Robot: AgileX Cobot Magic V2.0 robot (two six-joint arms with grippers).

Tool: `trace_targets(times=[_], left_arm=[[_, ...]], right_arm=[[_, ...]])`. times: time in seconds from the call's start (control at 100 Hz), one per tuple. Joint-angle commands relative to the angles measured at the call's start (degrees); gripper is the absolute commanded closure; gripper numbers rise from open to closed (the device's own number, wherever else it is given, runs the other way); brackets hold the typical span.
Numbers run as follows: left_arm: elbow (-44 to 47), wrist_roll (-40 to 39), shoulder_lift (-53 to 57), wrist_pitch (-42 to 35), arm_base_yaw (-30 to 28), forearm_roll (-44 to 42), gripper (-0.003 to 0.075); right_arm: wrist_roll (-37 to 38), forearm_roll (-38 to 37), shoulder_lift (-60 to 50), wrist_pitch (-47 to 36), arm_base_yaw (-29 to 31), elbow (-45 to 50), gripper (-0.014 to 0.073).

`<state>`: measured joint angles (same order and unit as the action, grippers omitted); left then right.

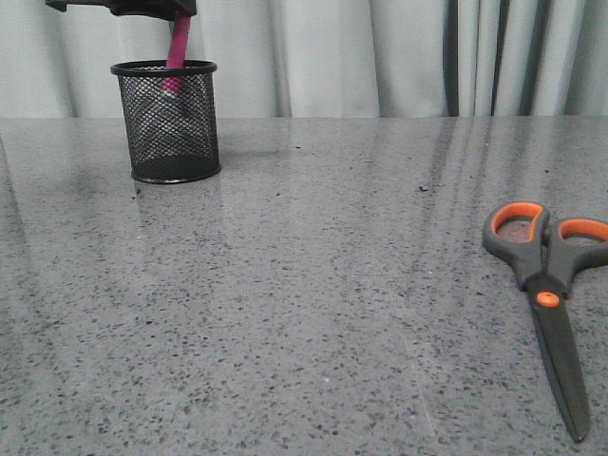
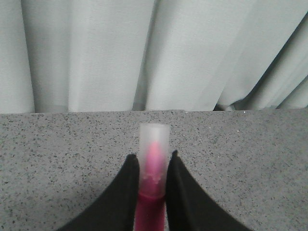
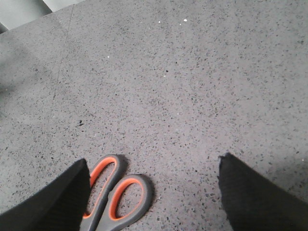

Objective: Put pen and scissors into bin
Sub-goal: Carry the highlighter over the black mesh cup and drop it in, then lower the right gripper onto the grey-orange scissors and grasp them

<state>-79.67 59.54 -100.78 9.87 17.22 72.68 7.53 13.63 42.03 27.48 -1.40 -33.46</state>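
Note:
The black mesh bin (image 1: 169, 122) stands at the far left of the table. The magenta pen (image 1: 177, 55) hangs upright with its lower part inside the bin. My left gripper (image 2: 153, 161) is shut on the pen (image 2: 154, 163), just below its pale translucent end. In the front view only the gripper's dark underside shows at the top edge. The scissors (image 1: 548, 290) lie flat at the near right, blades pointing toward me. My right gripper (image 3: 153, 166) hovers open above the table, and the orange-lined handles of the scissors (image 3: 115, 192) lie beside one of its fingers (image 3: 57, 199).
A speckled grey stone table (image 1: 313, 285) fills the scene. Pale curtains (image 1: 380, 52) hang behind its far edge.

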Motion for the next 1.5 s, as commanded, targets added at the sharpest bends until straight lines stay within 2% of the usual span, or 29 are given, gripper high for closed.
trace_targets(times=[0.0,0.1,0.15,0.2,0.39,0.52,0.65,0.79,0.96,1.14,1.37,1.49], left_arm=[[-1.5,0.2,2.8,0.0,0.6,0.4,0.0575],[-1.5,0.2,3.0,0.0,0.6,0.4,0.0346],[-1.5,0.2,3.6,0.2,0.6,0.4,0.0269],[-1.5,0.2,4.7,0.9,0.5,0.3,0.0237],[-1.5,0.2,13.7,4.8,0.5,-2.3,0.0276],[-1.5,0.2,23.3,12.1,0.5,-2.8,0.0307],[-1.4,0.2,32.2,18.3,0.8,-3.4,0.0314],[0.6,0.2,40.3,19.7,3.0,-4.0,0.0314],[5.3,0.2,48.0,19.8,7.0,-4.4,0.0314],[11.0,0.2,55.6,19.6,8.8,-4.4,0.0314],[14.8,0.2,60.9,18.8,9.2,-4.4,0.0314],[15.0,0.2,61.6,18.8,11.5,-4.4,0.0314]], right_arm=[[-0.5,-0.2,0.3,-3.3,0.0,-1.8,0.0088],[-0.5,-0.2,0.3,-3.3,0.0,-1.8,0.0088],[-0.5,-0.2,0.3,-3.3,0.0,-1.8,0.0088],[-0.5,-0.2,0.2,-3.3,0.0,-2.0,0.0088],[-0.5,0.2,0.0,-1.3,-1.1,-6.4,0.0088],[-0.5,2.1,0.2,1.3,-6.9,-13.0,0.0090],[-0.5,2.0,4.0,5.9,-15.4,-18.4,0.0189],[0.4,-0.4,13.3,13.0,-23.3,-21.0,0.0289],[10.4,-8.9,25.3,21.0,-28.8,-22.1,0.0268],[15.6,-8.3,31.1,25.5,-29.2,-22.1,0.0089],[23.0,-14.3,32.6,26.1,-29.2,-22.1,0.0088],[24.9,-14.4,34.6,25.8,-29.2,-22.1,0.0088]])
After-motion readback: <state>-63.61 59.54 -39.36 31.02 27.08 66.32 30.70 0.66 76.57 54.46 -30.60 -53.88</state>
